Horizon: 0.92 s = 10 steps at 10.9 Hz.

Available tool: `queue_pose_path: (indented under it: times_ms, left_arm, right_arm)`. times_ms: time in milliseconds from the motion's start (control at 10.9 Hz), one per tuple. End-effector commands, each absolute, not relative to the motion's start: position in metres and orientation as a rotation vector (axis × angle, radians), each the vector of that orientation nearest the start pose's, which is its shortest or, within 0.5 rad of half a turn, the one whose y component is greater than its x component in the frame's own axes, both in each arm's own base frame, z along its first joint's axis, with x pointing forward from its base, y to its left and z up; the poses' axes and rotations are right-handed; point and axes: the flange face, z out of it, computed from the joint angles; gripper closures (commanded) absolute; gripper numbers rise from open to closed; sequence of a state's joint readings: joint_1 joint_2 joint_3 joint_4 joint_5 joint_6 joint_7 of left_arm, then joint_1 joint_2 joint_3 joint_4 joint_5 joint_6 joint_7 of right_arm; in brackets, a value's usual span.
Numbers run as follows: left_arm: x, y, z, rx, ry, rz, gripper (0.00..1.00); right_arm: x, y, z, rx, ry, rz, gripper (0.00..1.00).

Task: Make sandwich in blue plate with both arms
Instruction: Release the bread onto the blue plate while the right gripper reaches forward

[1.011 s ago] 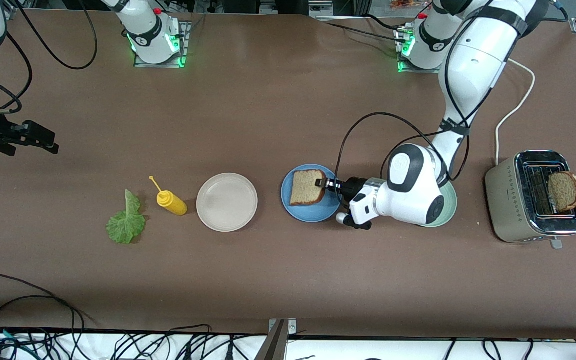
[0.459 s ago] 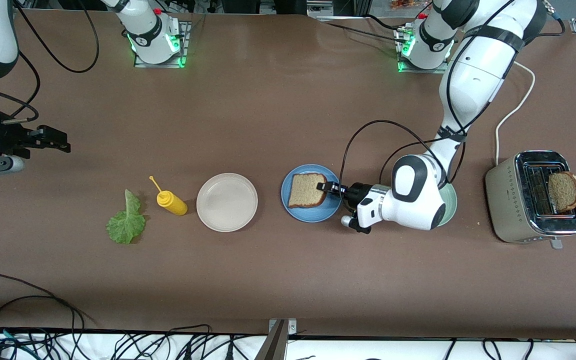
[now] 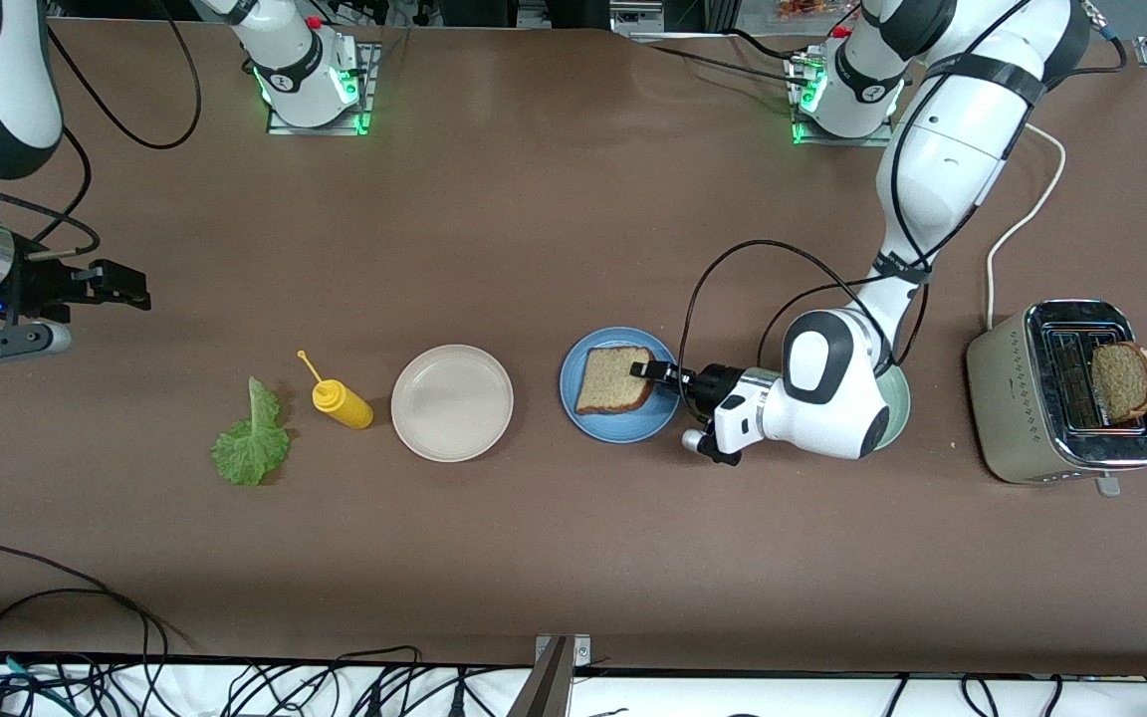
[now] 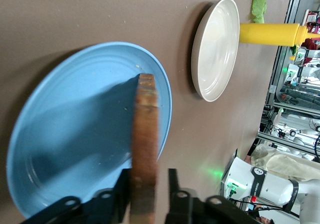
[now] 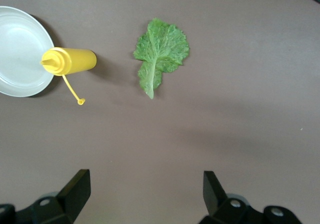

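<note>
- Releasing the bread slice (image 4: 145, 149) onto the blue plate (image 3: 593, 423), my left gripper (image 4: 146, 194) is opening.
- My right gripper (image 5: 145, 189) hangs spread wide over bare table near the lettuce (image 5: 160, 54).

Glossy white arms (image 3: 942, 149) with black joints, looped black cables, green-lit bases (image 3: 315, 85).

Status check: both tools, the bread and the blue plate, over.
Left tool at blue plate, fingers either side of bread slice. Right tool open over bare table near lettuce leaf. Second slice in toaster. Nothing blocking.
</note>
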<state>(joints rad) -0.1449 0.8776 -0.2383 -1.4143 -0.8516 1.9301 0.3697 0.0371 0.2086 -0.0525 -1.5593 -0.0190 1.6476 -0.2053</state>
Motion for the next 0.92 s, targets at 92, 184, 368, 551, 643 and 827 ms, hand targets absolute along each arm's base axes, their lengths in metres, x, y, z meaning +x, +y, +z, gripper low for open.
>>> queue_pose_path:
  times_ms: [92,184,368,551,643,827]
  left_arm:
    - [0.652,-0.261,0.198,2.215,-0.318,-0.394,0.0]
    - [0.654,-0.255,0.206,2.262,-0.365,-0.386,0.0]
    - [0.656,-0.247,0.217,2.349,-0.461,-0.378,0.0]
    - [0.657,-0.24,0.232,2.421,-0.547,-0.376,0.0]
    - [0.658,-0.236,0.248,2.479,-0.551,-0.375,0.0]
    - [0.66,-0.226,0.295,2.655,-0.545,-0.378,0.0]
  right_arm:
    - [0.639,-0.013,0.464,-3.147,-0.304,0.224,0.0]
    - [0.646,-0.015,0.448,-3.147,-0.298,0.232,0.0]
    - [0.659,-0.016,0.419,-3.151,-0.297,0.215,0.0]
    - [0.665,-0.026,0.394,-3.149,-0.3,0.226,0.0]
    - [0.669,-0.029,0.383,-3.149,-0.293,0.221,0.0]
    - [0.68,-0.033,0.347,-3.156,-0.288,0.186,0.0]
